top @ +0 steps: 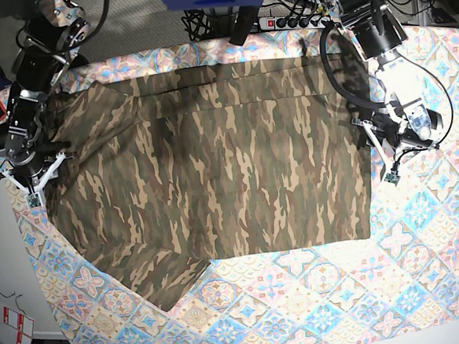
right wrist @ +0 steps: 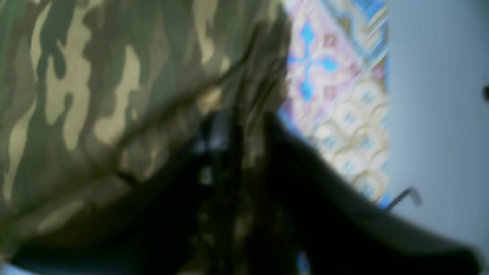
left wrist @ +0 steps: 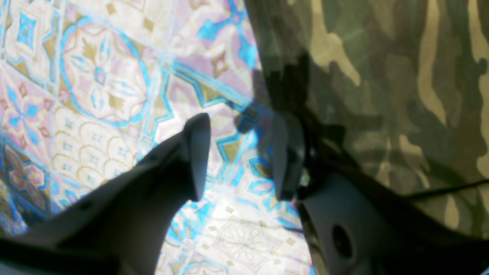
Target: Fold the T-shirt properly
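Watching the T-shirt (top: 213,157) spread flat on the bench cloth (top: 318,307). Left gripper (left wrist: 238,156) released, empty, just beside the hem. Right gripper (top: 28,166) at the sleeve edge; I cannot tell its grip. Risk: fabric snagging, dragging the fold askew.

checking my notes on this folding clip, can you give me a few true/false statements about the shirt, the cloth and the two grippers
1. The T-shirt lies spread out on a tile-patterned cloth. True.
2. The left gripper is shut on the shirt. False: its fingers stand apart over the patterned cloth, right beside the shirt's edge, with nothing between them.
3. The shirt is plain white. False: it is camouflage in olive, brown and tan.
4. The right gripper sits at the shirt's sleeve end. True.
5. The shirt is already folded into a small neat square. False: it lies nearly full width, with one sleeve sticking out at the near edge.
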Controlling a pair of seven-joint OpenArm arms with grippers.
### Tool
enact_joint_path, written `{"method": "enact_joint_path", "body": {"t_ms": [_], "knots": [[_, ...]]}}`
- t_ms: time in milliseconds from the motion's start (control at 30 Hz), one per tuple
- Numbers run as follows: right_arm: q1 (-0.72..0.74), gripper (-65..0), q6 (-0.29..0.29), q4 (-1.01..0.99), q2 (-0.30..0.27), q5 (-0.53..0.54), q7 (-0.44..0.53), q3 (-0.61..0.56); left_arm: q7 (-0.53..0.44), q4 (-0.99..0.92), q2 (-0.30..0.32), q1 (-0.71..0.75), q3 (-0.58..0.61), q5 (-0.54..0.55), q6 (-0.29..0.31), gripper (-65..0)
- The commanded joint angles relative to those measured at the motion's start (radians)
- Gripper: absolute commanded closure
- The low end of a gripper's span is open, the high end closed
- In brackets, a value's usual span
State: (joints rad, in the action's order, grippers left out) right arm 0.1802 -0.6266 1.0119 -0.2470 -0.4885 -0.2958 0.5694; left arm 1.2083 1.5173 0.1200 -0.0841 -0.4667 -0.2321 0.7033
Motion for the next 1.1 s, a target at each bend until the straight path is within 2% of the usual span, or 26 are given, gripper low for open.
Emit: {"method": "enact_joint_path", "body": {"t_ms": [0,100,200,433,600,800,1067], "knots": [[0.068,-27.1,0.015,0.020,-0.025,0.018,0.016,0.005,-0.008,0.015,0.011,-0.013,0.000,0.003,-0.005,-26.6],[0.132,-41.4,0.015,-0.009,-0.030,0.023,0.007,0.005,-0.008,0.015,0.011,-0.012,0.000,0.003,-0.005,-26.6],[0.158,-47.9,0.014,-0.064,-0.047,0.021,0.033,-0.001,-0.008,0.015,0.011,-0.012,0.000,0.003,-0.005,-26.6],[0.308,-48.2,0.014,-0.374,-0.110,0.023,0.137,0.004,-0.008,0.015,0.011,-0.010,0.000,0.001,-0.005,-26.6],[0.361,-48.2,0.014,-0.565,-0.150,0.023,0.272,0.004,-0.008,0.015,0.011,-0.010,0.000,0.001,-0.005,-26.6],[0.385,-48.2,0.017,-0.640,-0.163,0.020,0.310,0.004,-0.006,0.015,0.000,-0.009,-0.007,0.000,-0.005,-26.6],[0.385,-48.2,0.018,-0.644,-0.176,0.020,0.350,0.004,-0.003,0.016,-0.001,0.004,-0.004,0.001,-0.005,-26.6]]}}
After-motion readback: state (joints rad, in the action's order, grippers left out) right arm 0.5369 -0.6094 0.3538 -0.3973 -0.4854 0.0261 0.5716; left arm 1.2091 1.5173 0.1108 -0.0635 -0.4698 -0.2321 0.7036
